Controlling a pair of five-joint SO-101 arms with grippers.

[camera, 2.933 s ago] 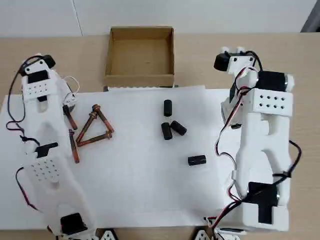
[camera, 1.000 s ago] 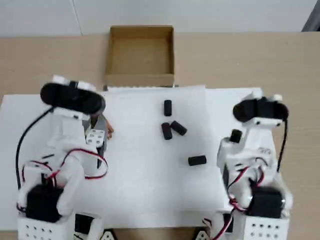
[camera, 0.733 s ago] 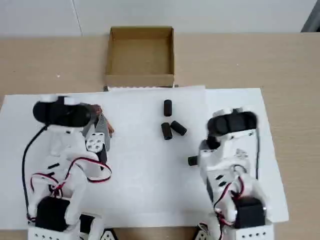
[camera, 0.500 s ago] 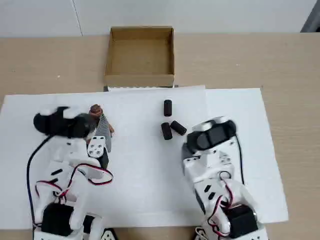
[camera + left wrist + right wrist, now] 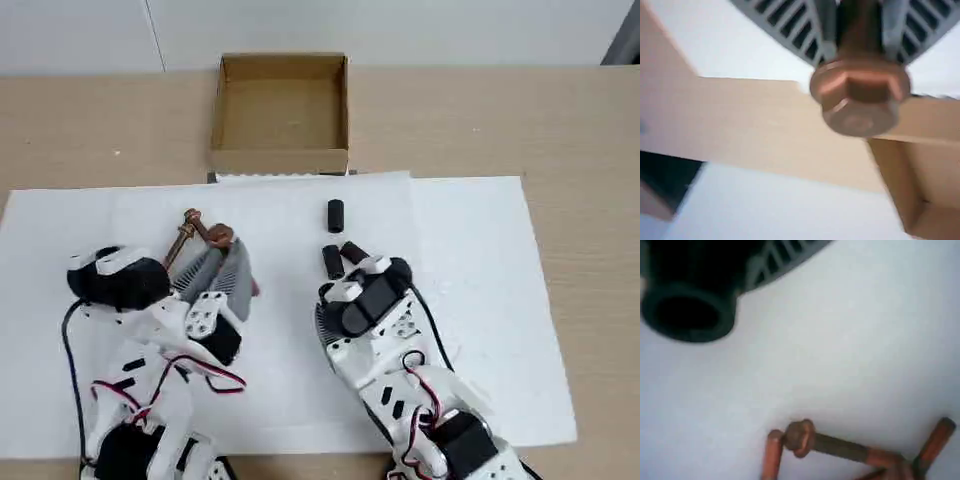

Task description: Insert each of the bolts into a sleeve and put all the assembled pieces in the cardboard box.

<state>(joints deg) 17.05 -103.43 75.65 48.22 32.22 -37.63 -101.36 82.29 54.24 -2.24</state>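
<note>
Item: left gripper (image 5: pixel 860 30). Two grey ribbed plastic fingers (image 5: pixel 785 20) are clamped on the shank of a copper-coloured bolt (image 5: pixel 860 95). Its hexagonal flanged head juts out past the fingertips, lifted off the sheet.

Item: right gripper (image 5: pixel 715 265). Its fingers are closed on a black sleeve (image 5: pixel 687 310), a short matte cylinder. The round bore is open at the free end and also raised above the sheet.

Item: loose bolts (image 5: pixel 840 446). Slender coppery metal rods with hex heads lie flat on the paper, their ends crossing or touching. From above, one lies just beside the left arm's fingers.

Item: loose sleeves (image 5: pixel 335 214). There are four, black and cylindrical, lying on the paper. One lies alone, nearer the box. Two others lie close together just beyond the right arm, and the last is hidden under it.

Item: cardboard box (image 5: pixel 281 158). Square, shallow, open-topped brown card, it sits on the tabletop (image 5: pixel 500 120) at the far edge of the sheet.

Item: paper sheet (image 5: pixel 480 300). Smooth and white, it is spread over the pale wood-grain tabletop.
</note>
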